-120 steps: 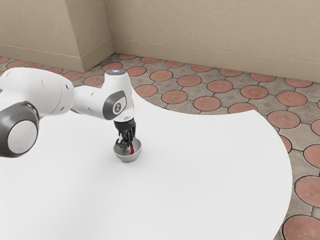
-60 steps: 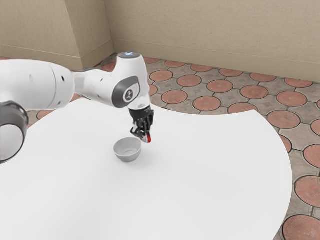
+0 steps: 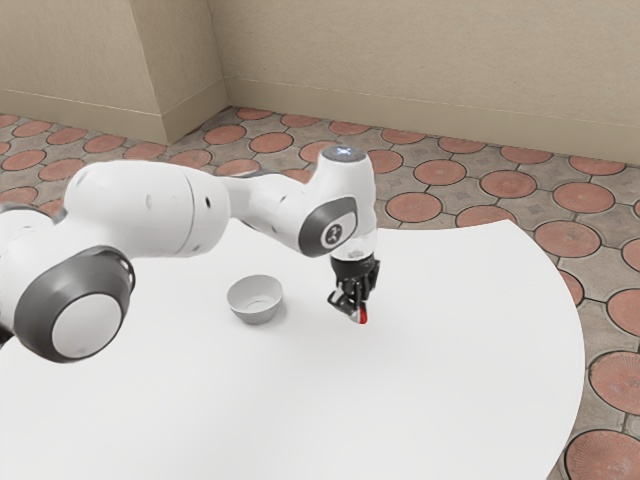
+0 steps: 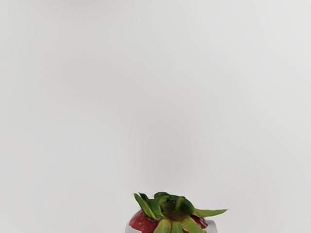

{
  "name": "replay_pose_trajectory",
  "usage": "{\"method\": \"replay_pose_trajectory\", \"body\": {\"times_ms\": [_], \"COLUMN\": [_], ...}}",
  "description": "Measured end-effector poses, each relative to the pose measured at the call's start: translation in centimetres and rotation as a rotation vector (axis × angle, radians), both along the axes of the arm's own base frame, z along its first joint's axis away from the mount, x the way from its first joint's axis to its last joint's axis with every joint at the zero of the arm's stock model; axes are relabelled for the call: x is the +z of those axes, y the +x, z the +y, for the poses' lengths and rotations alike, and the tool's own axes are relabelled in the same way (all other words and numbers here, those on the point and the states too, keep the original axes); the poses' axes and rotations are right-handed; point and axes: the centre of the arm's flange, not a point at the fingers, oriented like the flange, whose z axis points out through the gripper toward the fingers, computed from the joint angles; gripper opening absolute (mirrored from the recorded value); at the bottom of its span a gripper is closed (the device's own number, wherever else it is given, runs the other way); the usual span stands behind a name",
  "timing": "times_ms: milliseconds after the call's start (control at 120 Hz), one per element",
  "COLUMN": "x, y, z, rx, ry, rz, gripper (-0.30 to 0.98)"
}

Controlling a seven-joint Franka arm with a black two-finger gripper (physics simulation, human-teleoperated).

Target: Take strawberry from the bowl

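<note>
- Strawberry [image 3: 362,315], one, red: outside the bowl, low over the desk; whether its tip touches the surface cannot be told.
- Its leafy cap [image 4: 173,208], green, sepals splayed: uppermost, toward the hand; red flesh [image 4: 142,222] visible beneath.
- Pincer [image 3: 357,308], black, two-fingered: closed about the fruit, pinching it from two sides, mouth downward.
- Bowl [image 3: 255,311], grey, round, upright: on the desk, toward the far, inward-curving edge; well apart from the fruit on the exterior view's left.
- Desk [image 3: 450,370], white: the fruit is between the bowl and the bulging edge at the exterior view's right, nearer the viewer than the pointed far corner.
- Handling, as judged: light; soft-fleshed, easily bruised; skin likely slippery if damp; leaves limp and poor to pull by.
- Recommended hold: either side of the firm shoulders, just below the cap, pressure modest and even; the tapering tip would invite slipping.
- Stage, as judged: removal from the bowl achieved; remaining, a gentle lowering and release upon the desk, should setting down be wanted.
</note>
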Motion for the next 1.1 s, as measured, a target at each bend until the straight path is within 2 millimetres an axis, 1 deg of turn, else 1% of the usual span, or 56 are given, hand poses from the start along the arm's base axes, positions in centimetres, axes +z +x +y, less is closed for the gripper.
{"method": "replay_pose_trajectory", "body": {"times_ms": [217, 258, 350, 492, 600, 633, 700, 733, 783, 808, 833, 867, 900, 942, 975, 1025, 1100], "x": [-1.5, -1.6, -2.2, -1.8, -1.5, -0.8, 2.6, 4.6, 8.1, 10.2, 12.4, 15.6, 19.0, 23.5, 26.4, 29.6, 32.8], "y": [0.2, 0.2, 0.2, 0.3, 0.4, 0.4, 0.2, -0.2, -0.8, -1.1, -1.5, -1.9, -2.5, -3.7, -4.5, -5.8, -8.1], "z": [-0.2, -0.3, -0.5, -0.5, -0.5, -0.6, -0.7, -1.2, -1.7, -1.5, -0.8, 0.7, 2.7, 5.9, 8.8, 13.2, 18.8], "rx": [-0.003, -0.004, -0.007, -0.007, -0.007, -0.007, -0.016, -0.03, -0.051, -0.062, -0.073, -0.09, -0.106, -0.125, -0.143, -0.181, -0.25], "ry": [0.004, 0.004, 0.001, -0.002, -0.003, -0.006, -0.014, -0.017, -0.02, -0.023, -0.023, -0.018, -0.014, -0.014, -0.015, -0.018, -0.02], "rz": [0.011, 0.011, 0.015, 0.001, -0.006, -0.014, -0.036, -0.048, -0.065, -0.073, -0.08, -0.091, -0.103, -0.117, -0.122, -0.121, -0.109], "gripper": [-0.1, -0.08, 0.06, 0.34, 0.47, 0.5, 0.54, 0.56, 0.58, 0.59, 0.6, 0.61, 0.62, 0.63, 0.63, 0.64, 0.65]}}
